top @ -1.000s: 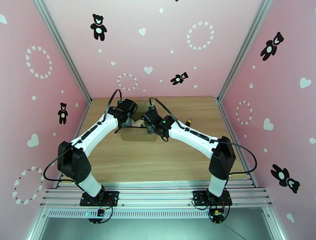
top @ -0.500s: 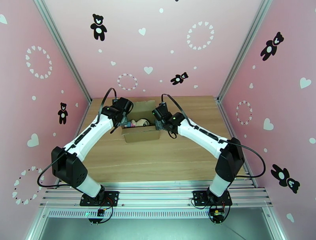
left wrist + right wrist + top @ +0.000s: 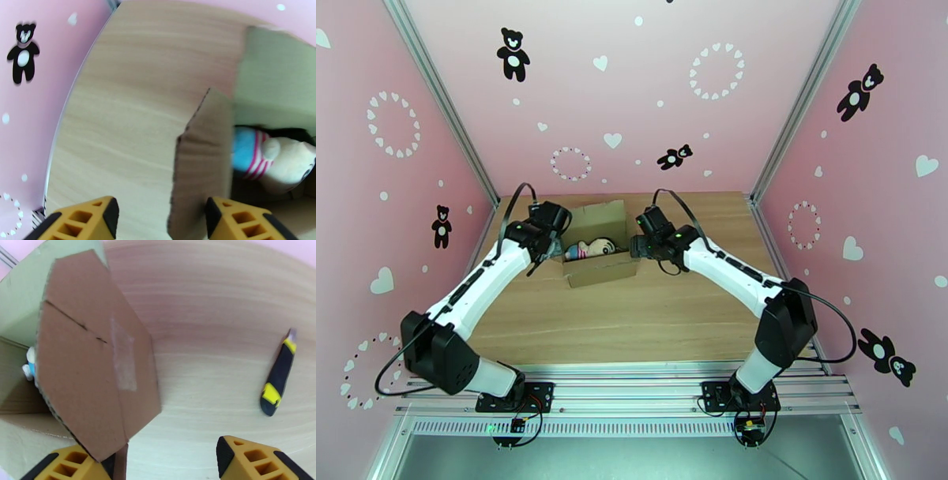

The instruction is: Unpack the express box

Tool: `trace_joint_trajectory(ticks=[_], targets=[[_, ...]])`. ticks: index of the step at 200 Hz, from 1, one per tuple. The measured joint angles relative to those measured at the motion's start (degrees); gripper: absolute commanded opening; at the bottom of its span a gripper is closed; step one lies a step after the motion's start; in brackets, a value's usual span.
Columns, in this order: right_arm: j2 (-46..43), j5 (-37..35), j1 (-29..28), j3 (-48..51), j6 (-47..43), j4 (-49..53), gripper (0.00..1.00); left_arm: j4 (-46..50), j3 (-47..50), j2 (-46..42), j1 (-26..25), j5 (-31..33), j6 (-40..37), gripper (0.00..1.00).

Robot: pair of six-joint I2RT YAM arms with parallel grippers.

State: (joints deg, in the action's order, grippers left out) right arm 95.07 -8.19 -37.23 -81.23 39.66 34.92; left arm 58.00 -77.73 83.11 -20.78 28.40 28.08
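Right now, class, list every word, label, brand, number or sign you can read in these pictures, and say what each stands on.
No readable text anywhere.
Box: plain cardboard with clear tape, no print.
Knife: yellow and black, no brand legible.
Toy: striped shirt, no lettering.
Walls: bear and heart shapes, no words.

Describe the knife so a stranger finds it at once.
On the wooden table stands an open box. The knife lies flat on bare wood to the box's right, apart from it. Unlike the brown cardboard, it is slim, black and yellow.
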Motion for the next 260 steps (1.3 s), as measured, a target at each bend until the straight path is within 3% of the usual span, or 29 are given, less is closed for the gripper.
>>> trace_joint_trajectory(ticks=[120,260], targets=[[-0.20,18.97,7.87,4.87,6.88,-11.30,0.65,-5.14,8.81,-5.46,0.50,-4.74,2.91,0.63],[2.62,30.93,13.27,7.98,15.98,-21.64,0.61,-6.40,13.70,-9.25,0.50,-5.70,6.71,0.62]])
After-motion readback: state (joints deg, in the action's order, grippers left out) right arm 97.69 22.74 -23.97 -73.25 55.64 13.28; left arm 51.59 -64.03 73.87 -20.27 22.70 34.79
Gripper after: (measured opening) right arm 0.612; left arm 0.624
